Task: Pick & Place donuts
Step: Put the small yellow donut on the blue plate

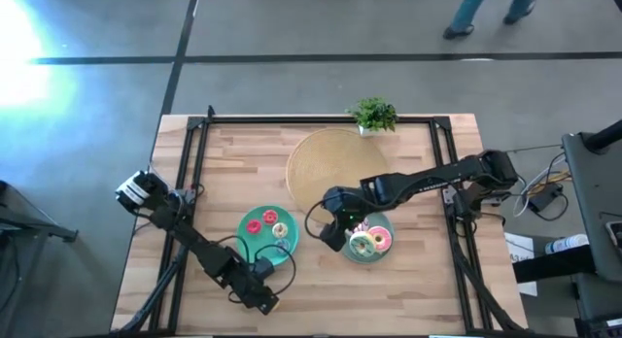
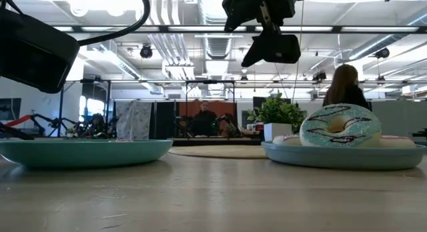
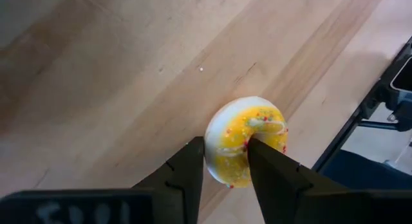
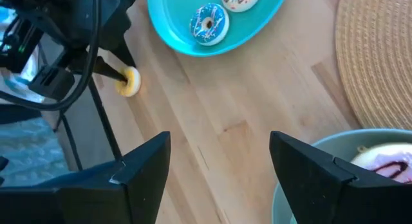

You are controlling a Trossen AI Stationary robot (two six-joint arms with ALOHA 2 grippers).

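My left gripper (image 3: pixel 225 150) is near the table's front edge (image 1: pixel 267 299), shut on a small yellow donut (image 3: pixel 248 140) with red sprinkles; the right wrist view also shows this donut (image 4: pixel 129 81). My right gripper (image 4: pixel 219 153) hangs open over bare wood between the two plates (image 1: pixel 333 231), holding nothing. The teal plate (image 1: pixel 255 243) carries two red donuts (image 1: pixel 255 223), a cream one (image 1: pixel 280 230) and a blue one (image 4: pixel 209 22). The grey-green plate (image 1: pixel 381 253) holds a green-iced donut (image 2: pixel 340 125), a pink one (image 1: pixel 381 241) and a white-pink one (image 4: pixel 386 161). My left gripper pinches one side of the yellow donut's ring (image 3: pixel 228 159) between its two fingers. One finger (image 3: pixel 193 166) is on the outer rim, the other (image 3: pixel 264 166) lies over the ring by the hole. The fingers slant down from above. Whether the donut is clear of the wood I cannot tell.
A big round tan mat (image 1: pixel 335 163) lies at the back centre, with a small potted plant (image 1: pixel 374 115) behind it. Black frame rails (image 1: pixel 194 183) run along the table's sides. People are in the room beyond the table.
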